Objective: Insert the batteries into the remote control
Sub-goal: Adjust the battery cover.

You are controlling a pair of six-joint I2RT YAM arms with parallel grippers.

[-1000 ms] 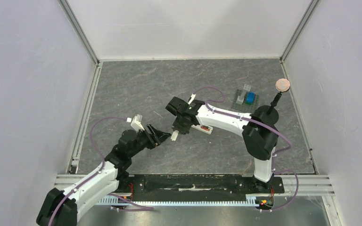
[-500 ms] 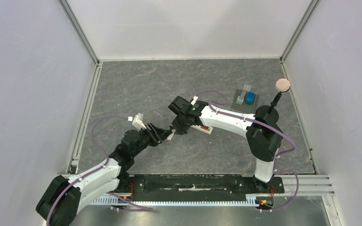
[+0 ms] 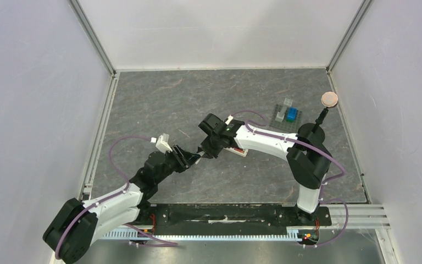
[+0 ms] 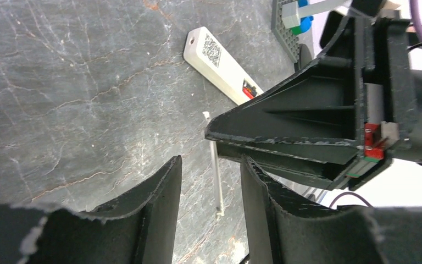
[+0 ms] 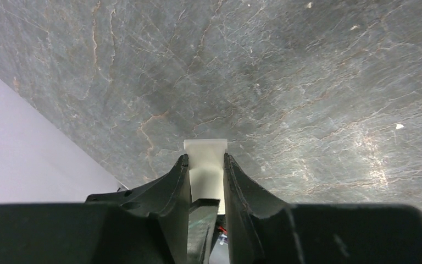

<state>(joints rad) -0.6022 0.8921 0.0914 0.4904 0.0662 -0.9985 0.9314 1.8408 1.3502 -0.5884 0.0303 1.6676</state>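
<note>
Right pincer (image 5: 206,158) clamps a thin white cover (image 5: 205,148). Left pincer (image 4: 210,162) half-open, empty. Remote control (image 4: 217,63) lies sticker-up on bench (image 4: 60,82), just beside the held cover. Judged light, rigid, slick plastic: grip across long edges, mid-body.

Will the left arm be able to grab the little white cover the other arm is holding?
Probably yes. The white cover sticks out past the right jaws, and its free end sits in the gap between the open left jaws, nothing blocking.
</note>
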